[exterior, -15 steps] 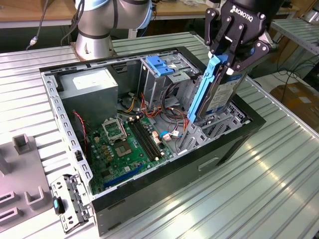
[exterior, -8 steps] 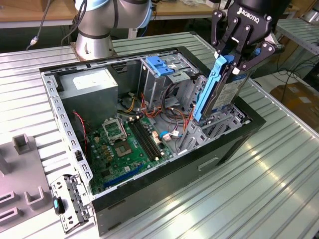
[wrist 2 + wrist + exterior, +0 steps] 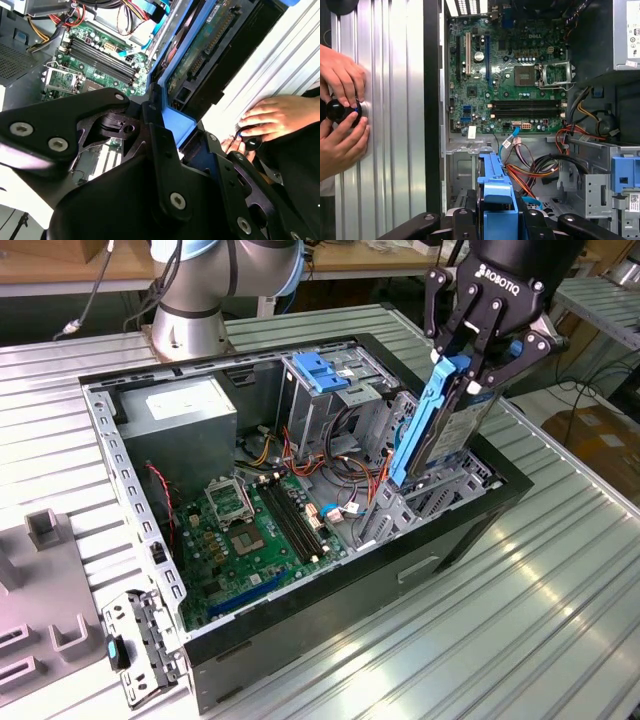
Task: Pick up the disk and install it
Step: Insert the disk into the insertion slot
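Up at 2 o'clock from the motherboard in the exterior view, the disk hangs tilted, its blue rail toward the open case. Lower end sits at the grey drive cage; contact unclear. My gripper is clamped on the disk's upper end. Blue latch plate is at 10 o'clock from the disk. In the first wrist view, a person's hand is on a black knob by the ribbed table.
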Robot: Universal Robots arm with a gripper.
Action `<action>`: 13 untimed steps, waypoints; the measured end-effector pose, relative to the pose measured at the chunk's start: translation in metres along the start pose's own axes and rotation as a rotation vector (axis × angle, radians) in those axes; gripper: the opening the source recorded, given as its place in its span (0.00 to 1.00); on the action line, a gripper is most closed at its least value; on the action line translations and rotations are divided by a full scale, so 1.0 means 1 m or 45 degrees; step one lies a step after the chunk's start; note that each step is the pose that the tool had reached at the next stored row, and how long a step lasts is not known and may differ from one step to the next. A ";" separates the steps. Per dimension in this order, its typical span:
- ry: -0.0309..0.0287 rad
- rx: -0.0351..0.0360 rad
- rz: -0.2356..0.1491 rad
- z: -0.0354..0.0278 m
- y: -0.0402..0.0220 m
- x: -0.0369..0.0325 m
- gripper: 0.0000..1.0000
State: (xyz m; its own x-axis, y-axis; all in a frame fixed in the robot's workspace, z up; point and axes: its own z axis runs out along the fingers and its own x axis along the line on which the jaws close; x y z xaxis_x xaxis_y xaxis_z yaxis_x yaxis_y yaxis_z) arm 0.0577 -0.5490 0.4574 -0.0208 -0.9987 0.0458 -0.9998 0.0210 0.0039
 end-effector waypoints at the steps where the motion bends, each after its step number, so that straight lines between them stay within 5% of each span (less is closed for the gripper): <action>1: -0.0014 0.0000 0.000 0.0004 -0.0001 0.0000 0.37; 4: -0.0100 -0.0002 0.000 0.0009 -0.0005 0.0005 0.37; 13: -0.0517 -0.0010 0.000 0.0044 -0.0015 0.0112 0.37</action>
State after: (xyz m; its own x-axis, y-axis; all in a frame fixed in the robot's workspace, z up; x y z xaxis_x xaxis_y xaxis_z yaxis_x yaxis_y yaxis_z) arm 0.0590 -0.5604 0.4535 -0.0209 -0.9998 0.0052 -0.9998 0.0209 0.0048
